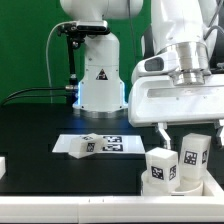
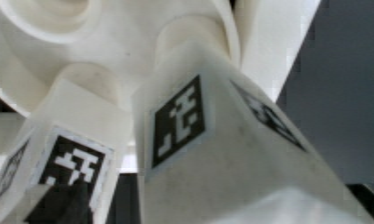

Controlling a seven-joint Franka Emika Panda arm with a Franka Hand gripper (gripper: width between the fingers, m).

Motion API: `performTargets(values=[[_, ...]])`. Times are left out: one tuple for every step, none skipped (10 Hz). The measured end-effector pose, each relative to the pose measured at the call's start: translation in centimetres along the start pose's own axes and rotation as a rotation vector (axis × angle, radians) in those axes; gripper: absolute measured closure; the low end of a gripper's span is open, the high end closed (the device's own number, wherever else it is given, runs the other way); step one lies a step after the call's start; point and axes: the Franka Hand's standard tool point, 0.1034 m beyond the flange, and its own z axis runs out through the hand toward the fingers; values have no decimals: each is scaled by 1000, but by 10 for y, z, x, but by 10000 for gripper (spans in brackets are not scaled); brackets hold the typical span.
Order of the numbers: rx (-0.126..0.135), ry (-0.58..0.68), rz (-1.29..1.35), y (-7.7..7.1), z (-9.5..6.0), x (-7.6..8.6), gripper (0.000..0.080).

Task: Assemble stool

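The stool's round white seat (image 1: pixel 190 186) lies at the table's front, at the exterior view's right. Two chunky white tagged legs stand upright on it: one leg (image 1: pixel 160 166) nearer the front and one leg (image 1: pixel 196 150) behind it. My gripper (image 1: pixel 188 134) hangs just above the rear leg with a finger (image 1: pixel 160 130) down on either side. The jaws look wide apart and hold nothing. In the wrist view the rear leg (image 2: pixel 210 130) fills the picture, the other leg (image 2: pixel 59 170) is beside it and the seat (image 2: pixel 68 45) lies behind. My finger tips show there at the bottom edge.
The marker board (image 1: pixel 95 145) lies flat on the black table (image 1: pixel 40 120) at mid-left. The arm's white base (image 1: pixel 98 75) stands behind it with cables to the left. A small white part (image 1: pixel 2 166) sits at the left edge.
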Motion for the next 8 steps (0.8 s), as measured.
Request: performTargets(values=[[0,-2,0,0,0,0,151],[7,-42,29,-2,1,-3,151],[19,-81,74,-5,-3,2,151],[34,-154,140,-9,-4,3,151],[57,-280,198,-18,-5,1,151],[68,-329,187,-21,-5,5,151],[76,-401,193,-21,-5,0,151],[88,-468,200,-21,-6,0,151]])
